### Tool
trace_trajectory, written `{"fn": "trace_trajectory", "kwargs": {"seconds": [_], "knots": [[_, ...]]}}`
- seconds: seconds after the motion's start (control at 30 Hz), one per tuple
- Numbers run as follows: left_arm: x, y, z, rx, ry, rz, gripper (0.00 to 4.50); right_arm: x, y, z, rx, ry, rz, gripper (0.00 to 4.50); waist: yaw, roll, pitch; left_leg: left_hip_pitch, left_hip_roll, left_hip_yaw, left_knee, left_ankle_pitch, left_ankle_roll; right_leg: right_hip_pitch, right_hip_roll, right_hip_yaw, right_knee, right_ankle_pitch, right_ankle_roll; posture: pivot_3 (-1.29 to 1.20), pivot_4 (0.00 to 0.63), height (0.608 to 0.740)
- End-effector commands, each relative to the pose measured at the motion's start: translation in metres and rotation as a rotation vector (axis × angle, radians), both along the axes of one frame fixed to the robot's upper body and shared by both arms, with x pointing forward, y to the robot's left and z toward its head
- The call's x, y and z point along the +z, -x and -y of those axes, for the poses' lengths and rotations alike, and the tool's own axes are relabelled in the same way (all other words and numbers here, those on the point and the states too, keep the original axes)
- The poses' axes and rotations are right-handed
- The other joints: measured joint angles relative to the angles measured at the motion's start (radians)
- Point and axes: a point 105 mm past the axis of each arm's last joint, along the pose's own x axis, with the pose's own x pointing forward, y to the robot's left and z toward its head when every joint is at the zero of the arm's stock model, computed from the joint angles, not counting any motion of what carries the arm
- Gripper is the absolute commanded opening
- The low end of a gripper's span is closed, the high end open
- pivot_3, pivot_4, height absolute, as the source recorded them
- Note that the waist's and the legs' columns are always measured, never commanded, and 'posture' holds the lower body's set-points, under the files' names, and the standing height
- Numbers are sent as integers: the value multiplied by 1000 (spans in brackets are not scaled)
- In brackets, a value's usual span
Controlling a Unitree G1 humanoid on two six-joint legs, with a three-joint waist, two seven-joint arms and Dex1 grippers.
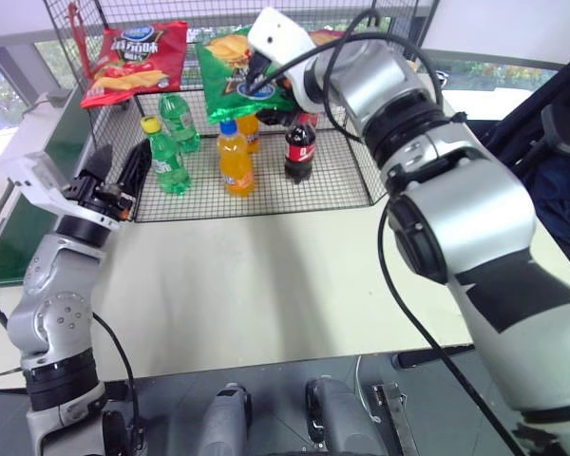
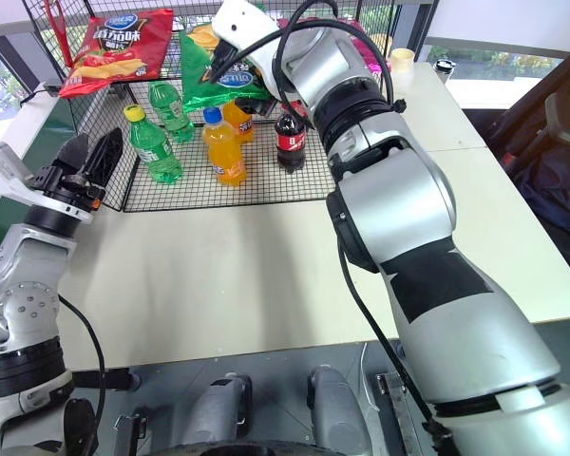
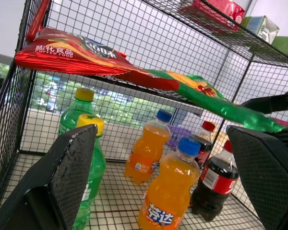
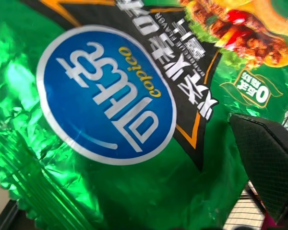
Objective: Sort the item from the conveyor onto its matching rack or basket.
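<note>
Pale tabletop [image 1: 266, 285], wire rack [image 1: 361, 180] at its far edge. Our right gripper [image 1: 258, 78] sits at the green crisp bag [image 1: 230, 66], fingers spread wide; the bag lies on the rack's shelf, right against them. Beside it, a red bag [image 1: 133, 59]; below, bottles [image 1: 234, 157]. Our left gripper [image 1: 119, 180] hangs open near the rack's corner. We judge the release made: draw straight back, don't snag the bag.

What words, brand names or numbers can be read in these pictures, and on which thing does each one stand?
"copico": green crisp bag, inside its round blue logo, beside large white Chinese characters.
"BARBECUE FLAVOR": same bag, small print beside the logo.
"0": same bag, in a small leaf-shaped badge.
"PUFFED FOOD": red crisp bag, under Chinese characters.
"芬达" (Fanta): orange bottle, on its label.
Label on the cola bottle: too small or turned away to read.
</note>
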Motion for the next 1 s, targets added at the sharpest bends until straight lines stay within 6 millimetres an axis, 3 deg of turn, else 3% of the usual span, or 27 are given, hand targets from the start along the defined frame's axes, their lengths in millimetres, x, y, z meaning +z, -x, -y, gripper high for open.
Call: {"fn": "trace_trajectory", "kwargs": {"seconds": [0.03, 0.27, 0.5, 0.6, 0.83, 1.0], "knots": [[13, 8, 4, 3, -17, 63, 4500, 43, 9, -8, 12, -122, 74, 4427, 0, 0, 0, 0, 0, 0, 0, 0, 0, 0, 0, 0, 0, 0, 0, 0, 150, 740], [12, 7, 7, -5, -12, 60, 4500, 51, 1, -12, -118, -284, 143, 4427, 0, 0, 0, 0, 0, 0, 0, 0, 0, 0, 0, 0, 0, 0, 0, 0, 150, 740], [12, 8, 9, -9, -15, 55, 4500, 18, -6, -22, -197, -264, 119, 4427, 0, 0, 0, 0, 0, 0, 0, 0, 0, 0, 0, 0, 0, 0, 0, 0, 150, 740], [12, 10, 9, -3, -11, 56, 4500, 10, -4, -25, -122, -173, 100, 4427, 3, 0, 0, 0, 0, 0, 1, 0, 0, 0, 0, 0, 0, 0, 0, 0, 150, 740], [10, 12, 7, 6, -5, 46, 4500, 20, 3, -9, 13, -30, 89, 4427, 3, 0, 0, 0, -1, 0, 1, 0, 0, 1, 0, 0, 0, 0, 0, 0, 150, 740], [11, 9, 9, -10, -6, 41, 4500, 39, 5, 12, 30, -59, 88, 4427, 1, 0, 0, 0, -1, 0, 1, 0, 0, 1, 0, 0, 0, 0, 0, 0, 150, 740]]}}
